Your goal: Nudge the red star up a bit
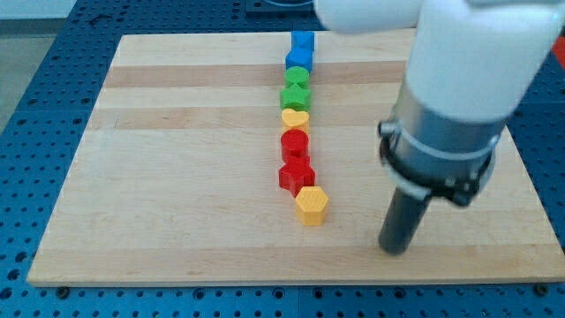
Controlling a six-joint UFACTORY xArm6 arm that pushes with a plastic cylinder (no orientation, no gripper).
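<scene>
The red star [295, 177] lies on the wooden board [177, 177], near the lower end of a column of blocks running down the middle. A red cylinder [294, 143] touches it above. A yellow hexagon [312, 205] touches it at its lower right. My tip [394, 248] rests on the board to the right of the column, about a hundred pixels right of and below the red star, touching no block.
Above the red cylinder the column continues with a yellow heart [295, 118], a green star [295, 96], a green block [297, 78], a blue block [299, 60] and a blue block [303, 41] at the top edge. The large white arm body [468, 71] fills the upper right.
</scene>
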